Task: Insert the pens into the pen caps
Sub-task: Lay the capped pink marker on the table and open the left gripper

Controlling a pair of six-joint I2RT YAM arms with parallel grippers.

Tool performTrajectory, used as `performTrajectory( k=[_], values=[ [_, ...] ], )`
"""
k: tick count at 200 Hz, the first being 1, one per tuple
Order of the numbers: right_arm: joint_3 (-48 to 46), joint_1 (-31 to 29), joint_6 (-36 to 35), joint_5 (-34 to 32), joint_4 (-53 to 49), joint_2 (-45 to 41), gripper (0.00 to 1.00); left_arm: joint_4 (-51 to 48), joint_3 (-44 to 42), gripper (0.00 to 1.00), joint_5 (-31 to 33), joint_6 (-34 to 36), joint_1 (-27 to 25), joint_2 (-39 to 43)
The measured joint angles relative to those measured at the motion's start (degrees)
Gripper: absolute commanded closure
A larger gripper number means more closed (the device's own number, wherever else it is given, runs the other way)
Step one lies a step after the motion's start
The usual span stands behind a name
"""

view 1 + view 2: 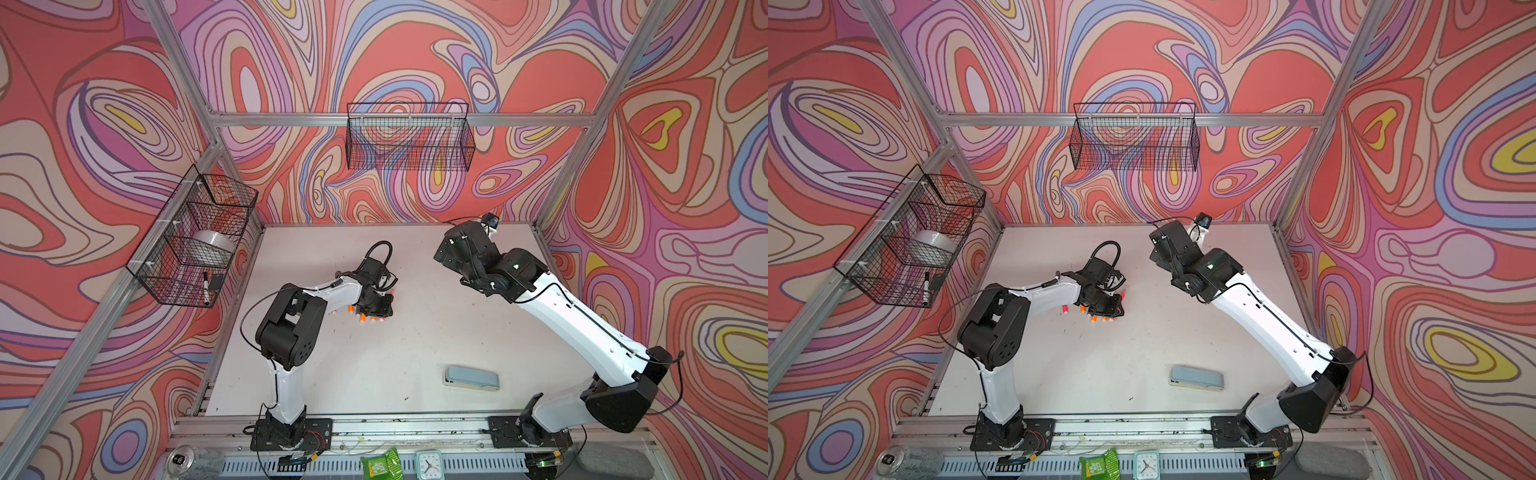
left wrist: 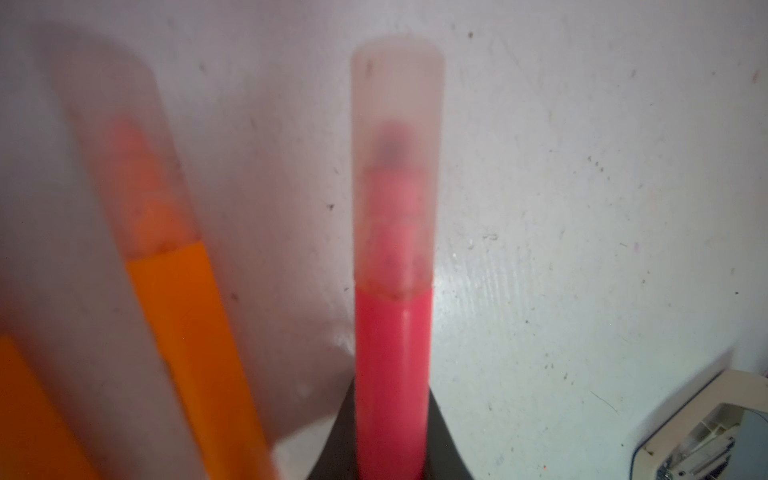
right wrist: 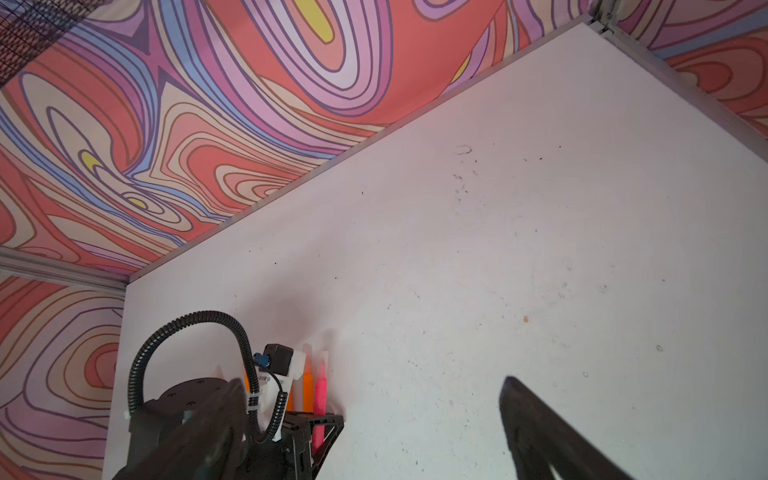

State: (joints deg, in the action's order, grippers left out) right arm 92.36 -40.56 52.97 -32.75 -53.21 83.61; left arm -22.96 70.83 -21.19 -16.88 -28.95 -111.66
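Jaws of the left gripper (image 1: 376, 308) clamp the capped pink pen (image 2: 392, 374); the right gripper's (image 3: 372, 382) stand apart, empty. Lay it flat beside the orange pens (image 2: 195, 332) before releasing.

I can read no text anywhere. The clock (image 1: 429, 464) has a white dial with dark hands, but in both top views any numbers on it are too small for me to make out. Just left of the clock, the green packet (image 1: 376, 465) carries a paler printed panel, blurred beyond reading. Far left of the clock, the can (image 1: 195, 459) shows greyish print along its side, which I also cannot read. The pink pen (image 2: 392, 374), close before my left wrist camera, is out of focus. I can tell no lettering on it or on its cap (image 2: 397, 166).
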Motion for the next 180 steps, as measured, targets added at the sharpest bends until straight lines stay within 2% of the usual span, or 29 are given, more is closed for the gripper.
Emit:
performTrajectory(
  k=[12, 33, 64, 77, 89, 100, 134, 152, 180],
  values=[
    [-1.46, 0.0, -1.07, -0.79, 1.6, -0.48, 0.02, 0.07, 0.55, 0.99, 0.04, 0.35, -0.31, -0.44],
    [-3.28, 0.0, -3.43, -2.05, 4.92, -1.29, 0.02, 0.02, 0.57, 0.84, 0.04, 0.61, -0.46, -0.46],
    [-3.65, 0.0, -7.72, -4.66, 9.09, -1.42, 0.02, 0.02, 0.55, 0.5, 0.04, 0.72, -0.48, -0.04],
    [-3.3, 0.04, -10.56, -5.62, 10.38, -0.92, 0.02, -0.17, 0.33, 0.39, 0.31, 0.5, -0.59, 0.74],
    [-2.25, 0.11, -13.4, -6.19, 11.17, 0.22, 0.02, -0.87, 0.28, 0.18, 0.81, 0.42, -0.61, 1.62],
    [-1.57, 0.26, -16.35, -6.36, 12.52, 1.29, 0.02, -1.44, 0.28, 0.09, 1.55, 0.11, -0.66, 2.8],
    [-7.15, 2.27, -23.82, -5.2, 20.41, 1.01, 0.02, -3.41, 1.07, 0.0, 4.63, 0.11, -0.66, 10.38],
    [-14.78, 6.23, -24.3, -3.39, 25.64, -0.85, 0.01, -4.94, 3.02, 0.0, 6.88, 0.04, -0.68, 15.85],
    [-26.95, 13.44, -27.15, -4.42, 30.47, -3.61, 0.02, -5.14, 3.8, 0.0, 13.38, -0.48, -0.7, 28.59]
  ],
)
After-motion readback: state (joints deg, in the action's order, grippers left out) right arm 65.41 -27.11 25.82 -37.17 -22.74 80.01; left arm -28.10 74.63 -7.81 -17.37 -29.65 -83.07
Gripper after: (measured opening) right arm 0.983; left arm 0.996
